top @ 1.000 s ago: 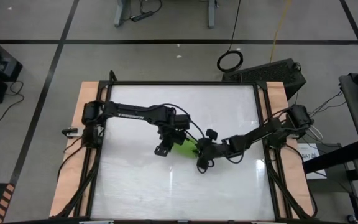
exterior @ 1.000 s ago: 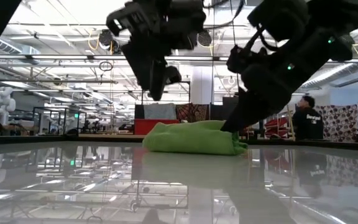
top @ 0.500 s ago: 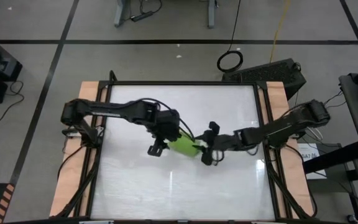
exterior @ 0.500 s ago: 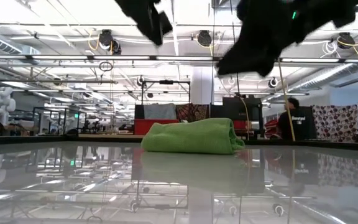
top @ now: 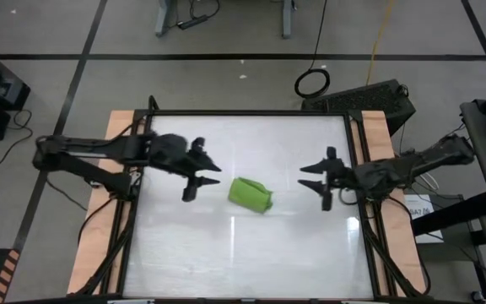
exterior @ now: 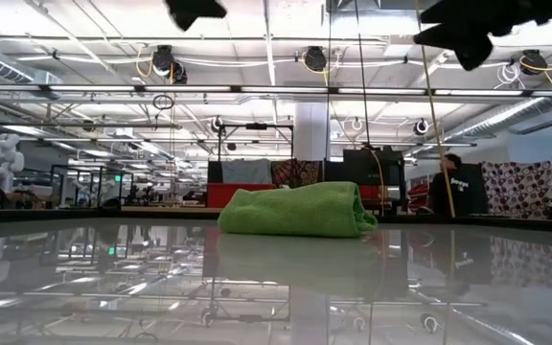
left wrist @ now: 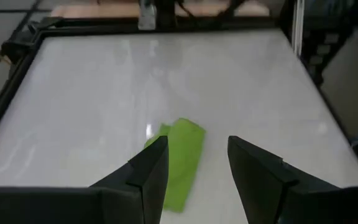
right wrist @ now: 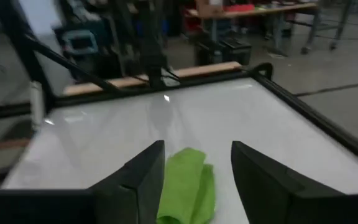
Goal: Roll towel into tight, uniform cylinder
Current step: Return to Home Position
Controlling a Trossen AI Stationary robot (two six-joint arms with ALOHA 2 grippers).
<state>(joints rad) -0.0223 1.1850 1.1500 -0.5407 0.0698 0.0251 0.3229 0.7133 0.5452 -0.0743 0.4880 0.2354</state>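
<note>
The lime-green towel (top: 251,193) lies rolled into a short, loose bundle on the white table, near its middle; it also shows in the low view (exterior: 297,212), the left wrist view (left wrist: 179,163) and the right wrist view (right wrist: 187,185). My left gripper (top: 199,176) is open and empty, raised above the table to the towel's left. My right gripper (top: 320,181) is open and empty, raised to the towel's right. Neither touches the towel.
The table is a glossy white sheet in a black frame (top: 353,169) with wooden strips (top: 108,169) along the left and right sides. A person (exterior: 456,185) stands in the room beyond the far edge.
Both grippers have let go of the towel, risen and drawn apart: the left toward the table's left edge, the right toward the right edge. The towel has stayed on the table as a rolled bundle, its right end settling a little.
</note>
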